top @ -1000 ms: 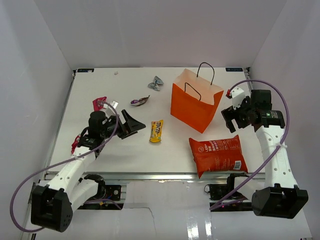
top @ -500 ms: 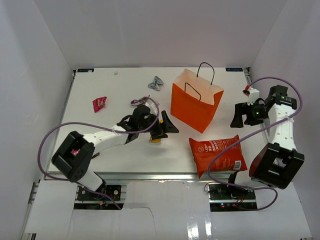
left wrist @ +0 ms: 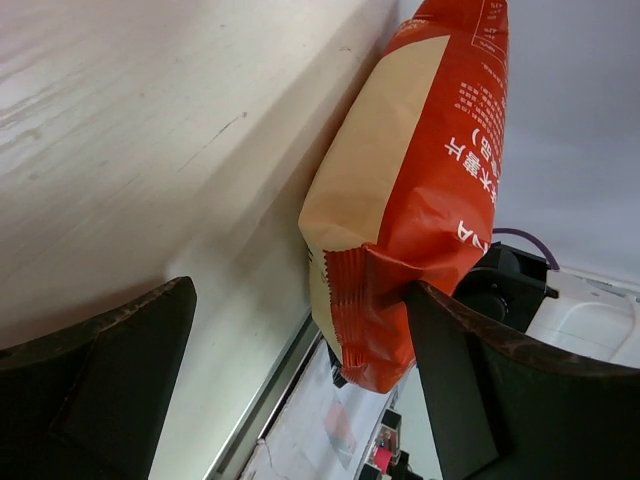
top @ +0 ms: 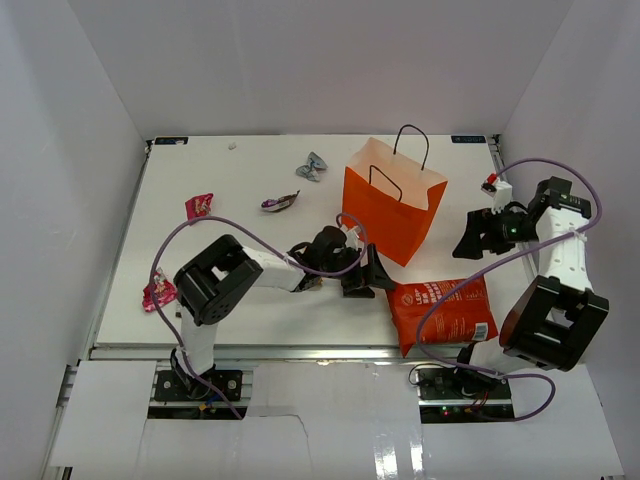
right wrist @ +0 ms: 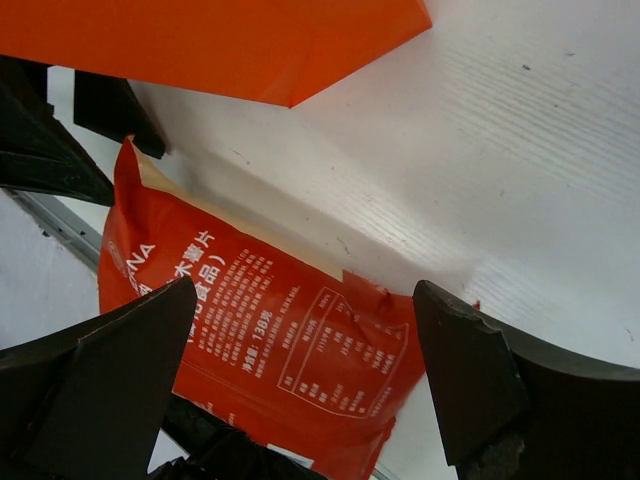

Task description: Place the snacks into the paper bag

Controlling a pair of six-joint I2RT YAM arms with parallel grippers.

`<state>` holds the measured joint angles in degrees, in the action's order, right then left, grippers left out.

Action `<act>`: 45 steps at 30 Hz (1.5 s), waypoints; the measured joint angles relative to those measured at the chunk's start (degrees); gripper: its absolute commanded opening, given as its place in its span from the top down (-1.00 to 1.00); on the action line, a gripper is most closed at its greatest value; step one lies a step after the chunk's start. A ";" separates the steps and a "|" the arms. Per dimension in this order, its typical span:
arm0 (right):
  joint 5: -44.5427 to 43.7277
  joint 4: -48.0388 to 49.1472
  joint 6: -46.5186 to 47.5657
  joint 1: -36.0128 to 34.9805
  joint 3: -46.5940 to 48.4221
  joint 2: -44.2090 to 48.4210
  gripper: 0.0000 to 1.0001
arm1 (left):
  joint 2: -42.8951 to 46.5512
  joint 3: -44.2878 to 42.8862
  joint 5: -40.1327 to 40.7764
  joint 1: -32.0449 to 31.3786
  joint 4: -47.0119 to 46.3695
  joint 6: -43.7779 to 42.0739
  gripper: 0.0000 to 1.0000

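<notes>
Left arm [top: 270, 272] is stretched low across the tabletop [top: 200, 160]. Its jaws are spread wide with nothing gripped, right at the left edge of the chip bag [top: 440, 312].

Left wrist view: the chip bag [left wrist: 420, 190] sits in the gap between the fingers, hard against the right finger [left wrist: 500, 400]. Can't tell if that finger actually touches it.

Chip bag lies flat at the near right of the tabletop. It is just in front of the paper bag [top: 390, 215], with a strip of bare tabletop between them. Paper bag stands upright, mouth open, handles up.

Right arm [top: 555, 260] holds its jaws to the right of the paper bag, beyond the chip bag's far edge. They are also wide open and empty. The right wrist view looks down on the chip bag [right wrist: 260, 340] and the paper bag's base [right wrist: 230, 40].

Loose on the tabletop, outside the bag:
- silver-grey wrapper [top: 313, 166], far middle
- purple wrapper [top: 279, 203], nearer than the silver-grey one
- pink wrapper [top: 199, 206], left
- second pink wrapper [top: 158, 292], near left edge
</notes>
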<state>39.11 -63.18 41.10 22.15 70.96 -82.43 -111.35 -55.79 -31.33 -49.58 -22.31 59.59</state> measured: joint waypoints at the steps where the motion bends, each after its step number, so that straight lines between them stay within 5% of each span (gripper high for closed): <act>1: 0.48 0.07 0.39 0.00 -0.74 -0.15 -0.90 | -0.98 -0.72 -0.63 -0.28 -0.79 0.28 -0.92; 7: 1.53 0.31 2.08 0.02 -3.74 -0.24 -0.91 | -3.72 -2.36 -3.30 -2.12 -4.70 2.60 -0.80; 24: -2.38 3.82 2.78 0.35 -9.29 1.84 -0.96 | -3.06 -2.25 -5.88 -2.82 -10.32 7.54 -0.93; 34: -2.97 4.50 2.38 0.35 -9.25 1.84 -0.96 | -9.03 -6.36 -8.46 -3.37 -11.02 9.22 -0.35; 45: -2.75 4.66 2.40 0.39 -8.83 1.84 -0.96 | -8.81 -6.84 -10.27 -3.50 -11.02 6.78 0.87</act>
<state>36.36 -58.52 43.51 22.55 62.13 -80.60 -120.16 -62.63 -41.60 -53.08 -33.32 66.37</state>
